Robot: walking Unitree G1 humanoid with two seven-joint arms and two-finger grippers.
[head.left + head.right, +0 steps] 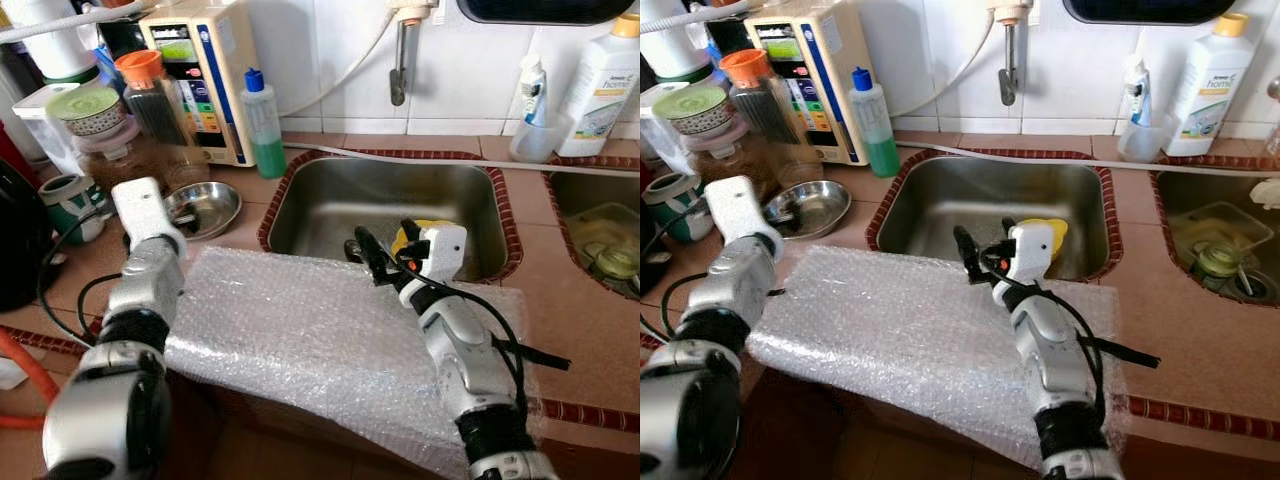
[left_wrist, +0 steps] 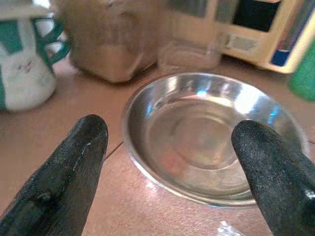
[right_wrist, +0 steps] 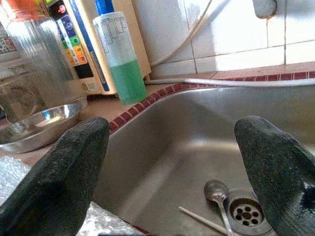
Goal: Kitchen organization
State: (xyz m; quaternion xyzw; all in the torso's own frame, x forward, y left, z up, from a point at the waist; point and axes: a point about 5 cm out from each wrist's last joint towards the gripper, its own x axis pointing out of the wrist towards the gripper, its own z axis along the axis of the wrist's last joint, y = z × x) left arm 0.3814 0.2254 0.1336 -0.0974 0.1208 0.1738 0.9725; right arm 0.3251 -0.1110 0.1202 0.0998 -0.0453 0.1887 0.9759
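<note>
Home kitchen: steel sink (image 1: pixel 390 215), tiled counter (image 1: pixel 570 320), dish soap bottle (image 1: pixel 262 125).

Spread right pincer (image 3: pixel 172 172) above sink (image 3: pixel 162 147) with spoon (image 3: pixel 216 192) beside drain (image 3: pixel 244 213).

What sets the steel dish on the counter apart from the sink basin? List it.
The steel dish is round, shallow and loose on the counter; the sink basin is rectangular, deep and built in. The dish holds nothing, with the open left gripper before it; the sink holds a spoon, under the open right gripper. Both are shiny metal.
</note>
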